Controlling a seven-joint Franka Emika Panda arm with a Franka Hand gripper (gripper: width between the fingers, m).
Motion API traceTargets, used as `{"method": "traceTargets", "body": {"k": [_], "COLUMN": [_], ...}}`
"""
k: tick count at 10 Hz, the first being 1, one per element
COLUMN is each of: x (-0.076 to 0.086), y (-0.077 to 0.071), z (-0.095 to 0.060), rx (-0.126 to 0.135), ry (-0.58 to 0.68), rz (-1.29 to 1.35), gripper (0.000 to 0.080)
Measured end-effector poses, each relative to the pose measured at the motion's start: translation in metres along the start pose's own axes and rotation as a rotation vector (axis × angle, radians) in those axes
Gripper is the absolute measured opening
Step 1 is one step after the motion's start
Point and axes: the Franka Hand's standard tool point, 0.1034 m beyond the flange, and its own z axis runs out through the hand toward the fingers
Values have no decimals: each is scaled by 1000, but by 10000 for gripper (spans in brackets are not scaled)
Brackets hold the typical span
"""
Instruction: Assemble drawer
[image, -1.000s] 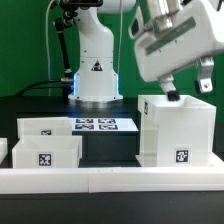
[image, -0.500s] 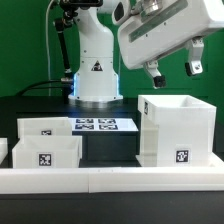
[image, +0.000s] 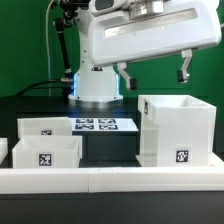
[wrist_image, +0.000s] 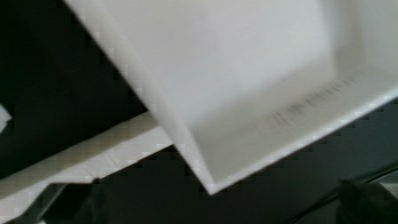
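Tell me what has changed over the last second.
The claw rose from just above the case and swung toward the exterior view's left, turning as it went. Its fingers stand open and empty. Nothing was visibly taken hold of or let go. The case, the rear tray, the front tray and the marker board stayed put.

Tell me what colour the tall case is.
White case, black-and-white tag on its front; exterior view shows it best.
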Motion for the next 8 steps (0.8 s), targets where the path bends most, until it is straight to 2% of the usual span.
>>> {"method": "traceTargets", "body": {"k": [4,5,6,8], "x": [-1,2,5,11], "y": [4,23,52,90], "z": [1,1,2,4], "rx": [-5,-15,-32,-57], "ry": [-9,-3,-3,0], "rz": [-217,-285,-313,-357], "gripper": [649,649,649,649]}}
